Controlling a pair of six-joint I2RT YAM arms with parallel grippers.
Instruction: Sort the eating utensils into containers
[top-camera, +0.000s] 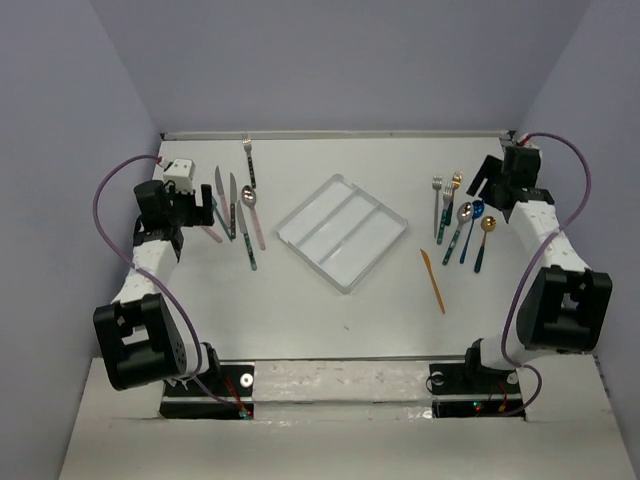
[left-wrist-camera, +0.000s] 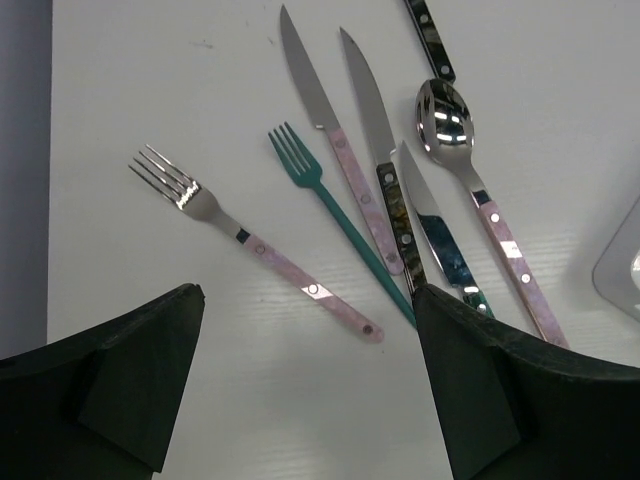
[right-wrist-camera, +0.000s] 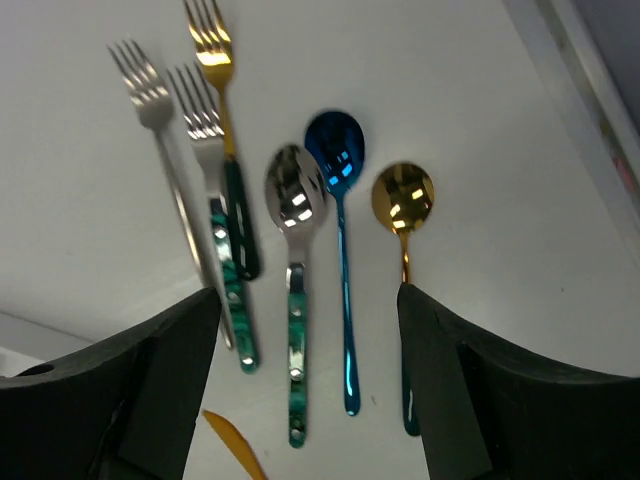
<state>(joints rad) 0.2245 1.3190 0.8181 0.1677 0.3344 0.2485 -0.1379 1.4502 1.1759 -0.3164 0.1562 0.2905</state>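
Note:
The clear three-compartment tray (top-camera: 342, 230) lies empty mid-table. Left group: a pink-handled fork (left-wrist-camera: 255, 243), teal fork (left-wrist-camera: 335, 208), pink-handled knife (left-wrist-camera: 330, 130), dark-handled knife (left-wrist-camera: 385, 165), blue-handled knife (left-wrist-camera: 440, 235), pink-handled spoon (left-wrist-camera: 480, 190). My left gripper (left-wrist-camera: 305, 375) is open and empty above the table just near of the pink fork's handle. Right group: three forks (right-wrist-camera: 205, 150), a silver teal-handled spoon (right-wrist-camera: 296, 260), blue spoon (right-wrist-camera: 340, 230), gold spoon (right-wrist-camera: 403, 200). My right gripper (right-wrist-camera: 305, 370) is open, empty, above the table just behind the spoon bowls. An orange knife (top-camera: 432, 280) lies alone.
A black-handled fork (top-camera: 249, 160) lies at the back left. A white box-like object (top-camera: 181, 171) sits by the left gripper. Purple walls close in on the table at left, right and back. The tray's corner shows in the left wrist view (left-wrist-camera: 620, 270).

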